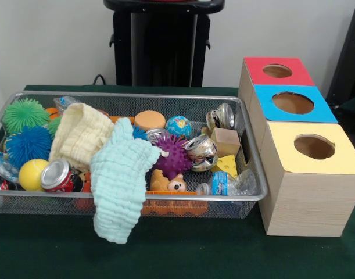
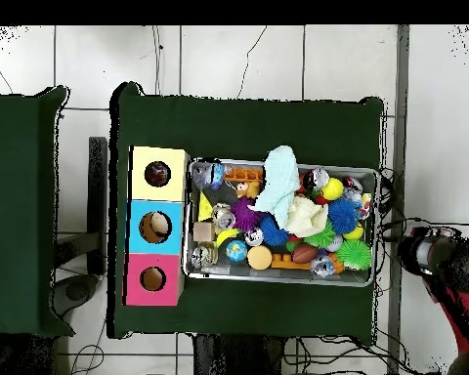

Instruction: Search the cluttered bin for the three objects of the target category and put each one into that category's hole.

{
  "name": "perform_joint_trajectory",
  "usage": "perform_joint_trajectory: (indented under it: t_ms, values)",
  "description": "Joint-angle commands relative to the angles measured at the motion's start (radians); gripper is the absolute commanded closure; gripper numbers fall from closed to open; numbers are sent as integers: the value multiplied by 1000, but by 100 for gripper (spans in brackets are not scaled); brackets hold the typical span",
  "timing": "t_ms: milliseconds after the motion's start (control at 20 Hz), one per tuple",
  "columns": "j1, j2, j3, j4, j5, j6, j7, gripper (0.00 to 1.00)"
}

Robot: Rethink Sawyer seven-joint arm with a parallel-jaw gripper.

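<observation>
Wire mesh bin [image 1: 223, 208] sits on green table cover [image 1: 194, 250], packed with clutter. Target category is not marked, so the repeated kinds are listed.

Crushed cans:
- red can [image 1: 58, 175] at the bin's front left, lying on its side, silver top facing the camera, touching the yellow ball [image 1: 32, 173]
- silver can [image 1: 201, 152] dented, mid-right, just beside the purple spiky ball [image 1: 176, 156]
- another silver can [image 1: 222, 116] against the back right wall

Spiky balls:
- green spiky ball [image 1: 25, 114] in the back left corner
- blue spiky ball [image 1: 27, 145] just in front of it
- the purple one in the middle

Mint green cloth [image 1: 122, 174] drapes over the front rim and hangs outside the bin. Cream cloth [image 1: 78, 135] lies bunched beside it, touching it.

Also in the bin:
- globe ball [image 1: 178, 125]
- orange disc [image 1: 149, 120]
- wooden block [image 1: 225, 141]
- yellow cheese wedge [image 1: 226, 165]
- clear plastic bottle [image 1: 226, 185] at front right
- small bear toy [image 1: 168, 183]

Three wooden boxes stand in a row just beside the bin's right end, each with one round hole on top: red-topped box [image 1: 255, 72] farthest, blue-topped box [image 1: 267, 107] in the middle, yellow-topped box [image 1: 284, 157] nearest.

In the overhead view the red arm [image 2: 458, 283] is off the table, well apart from the bin. Its dark claw [image 2: 421, 252] end shows, but I cannot tell whether it is open or closed. It does not show in the front view.
</observation>
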Motion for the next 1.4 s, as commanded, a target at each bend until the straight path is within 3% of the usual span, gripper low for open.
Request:
perform_joint_trajectory:
  t_ms: [50, 450, 1100, 1400]
  values:
    - [9, 41, 136, 68, 40, -28, 167, 100]
    - [-37, 51, 181, 56, 31, -60, 115, 100]
    - [22, 51, 203, 131, 91, -117, 220, 100]
    - [27, 57, 258, 187, 136, -217, 244, 100]
